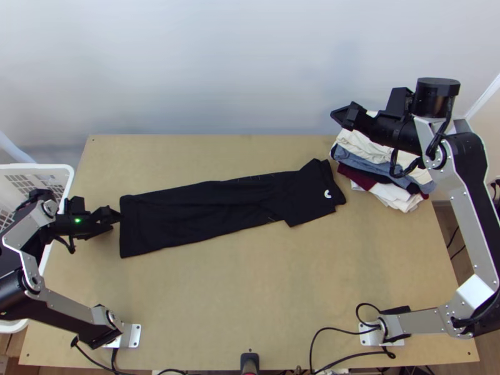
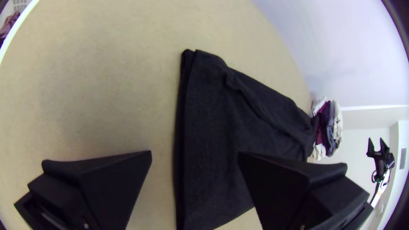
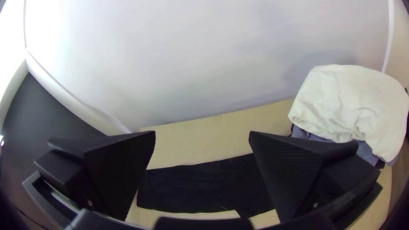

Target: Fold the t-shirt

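Note:
The black t-shirt lies folded into a long strip across the table, its hem end at the left and its sleeve end with a small white mark at the right. At the hem end is my left gripper; in the left wrist view the left gripper stands open, the shirt's layered hem between its fingers' lines. My right gripper is raised over the table's far right corner, and in the right wrist view the right gripper is open and empty, with the shirt lower down beyond it.
A stack of folded clothes sits at the table's far right corner, close below the right gripper. A white basket stands at the left edge beneath the left arm. Behind the table rises a pale wall. Cables run along the near edge.

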Action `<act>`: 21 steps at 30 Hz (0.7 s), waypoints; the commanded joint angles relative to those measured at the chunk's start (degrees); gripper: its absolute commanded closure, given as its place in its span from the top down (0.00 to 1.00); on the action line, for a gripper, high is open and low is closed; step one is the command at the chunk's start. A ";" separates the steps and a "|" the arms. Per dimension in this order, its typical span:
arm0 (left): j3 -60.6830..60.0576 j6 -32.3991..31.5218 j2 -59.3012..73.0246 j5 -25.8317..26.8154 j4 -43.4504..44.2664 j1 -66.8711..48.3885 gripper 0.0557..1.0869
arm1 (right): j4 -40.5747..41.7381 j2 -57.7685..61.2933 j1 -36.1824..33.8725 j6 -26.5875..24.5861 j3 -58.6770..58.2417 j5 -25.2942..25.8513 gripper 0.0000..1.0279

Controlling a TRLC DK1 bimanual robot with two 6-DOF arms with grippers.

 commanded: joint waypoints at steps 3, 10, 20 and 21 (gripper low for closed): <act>-1.93 0.27 1.81 -0.87 0.65 -2.59 0.95 | -0.40 0.67 -0.17 1.44 2.12 -0.40 0.96; -4.74 -5.53 0.58 -0.87 3.37 -11.46 0.95 | -0.57 0.58 -0.26 1.53 2.38 -0.40 0.96; -6.85 -16.16 -0.74 -4.30 10.58 -24.12 0.87 | -0.66 -0.74 -0.17 1.70 1.59 -0.40 0.96; -6.94 -16.34 -1.17 -4.56 10.75 -24.03 0.78 | -0.66 -0.92 -0.17 1.61 1.24 -0.40 0.96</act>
